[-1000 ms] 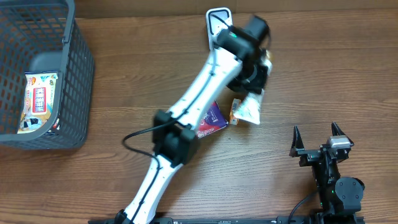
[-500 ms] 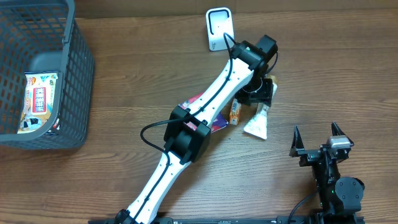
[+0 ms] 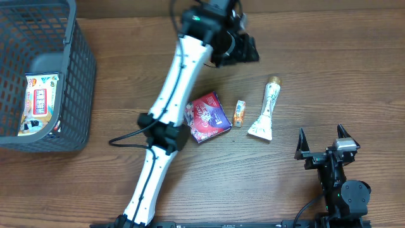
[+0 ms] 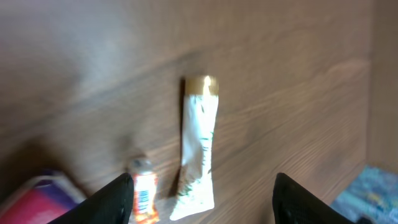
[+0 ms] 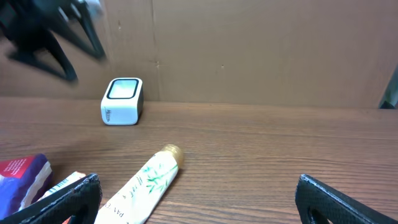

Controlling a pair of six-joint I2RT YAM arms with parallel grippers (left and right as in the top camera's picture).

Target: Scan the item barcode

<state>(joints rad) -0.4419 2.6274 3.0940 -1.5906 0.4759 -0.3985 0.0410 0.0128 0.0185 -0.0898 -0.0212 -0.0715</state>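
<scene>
The left claw [image 3: 245, 49] hangs over the far side of the brown wooden desk [image 3: 342, 57], jaws apart and holding nothing. Its wrist view looks down between the two fingers onto the goods, and we judge that this height leaves it free to choose an item.

We have just put down the white squeeze tube with the gold cap [image 3: 266, 115]. It lies flat on the desk, cap toward the far side, where the small white box scanner [image 5: 122, 101] stands. The two are near but apart, so no barcode faces the scanner window. From overhead the left arm hides the scanner.

The right claw [image 3: 321, 134] sits at the near edge, jaws wide and empty, seemingly parked out of the way.

We count three loose items:
- the tube
- one small orange sachet [image 3: 238, 113] just beside it
- one red and purple packet [image 3: 207, 118]

One dark grey mesh basket [image 3: 79, 76] stands at the left with one colourful flat packet [image 3: 39, 102] inside. There is one scanner, and there are two arms.
</scene>
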